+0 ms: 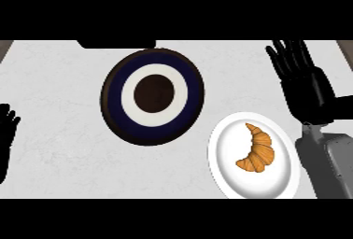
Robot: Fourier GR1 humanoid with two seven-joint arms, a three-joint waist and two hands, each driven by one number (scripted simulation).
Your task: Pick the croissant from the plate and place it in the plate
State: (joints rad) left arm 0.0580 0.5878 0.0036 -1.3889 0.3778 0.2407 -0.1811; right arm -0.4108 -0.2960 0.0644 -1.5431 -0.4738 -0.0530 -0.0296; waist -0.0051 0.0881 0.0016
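Head view, lower right of the frame: you have the croissant [258, 151] lying on the white plate [226, 168], its curve opening to the left, one tip toward the top of the frame and the thicker end toward the bottom. Your right forearm [324, 161] runs up the right edge, just beside that plate.

At the left edge, mid-height, the left hand [7, 128] rests with its fingers up and holds nothing.

Above the white plate, in the upper right, your right hand [303, 81] is spread wide with straight fingers and is empty. The step in hand looks like the reach. Bring the hand back down and left over the pastry, then close fingers and thumb across its thick middle rather than a thin tip, which would likely slip or tilt. Lift clear of the rim before you travel.

Farther up, in the upper centre, sits the ringed plate [116, 95], dark blue and white with a brown middle. I judge it to be the target.

Both plates stand on a pale, faintly marbled tabletop [55, 163]. Past its far edge little of the room can be made out.
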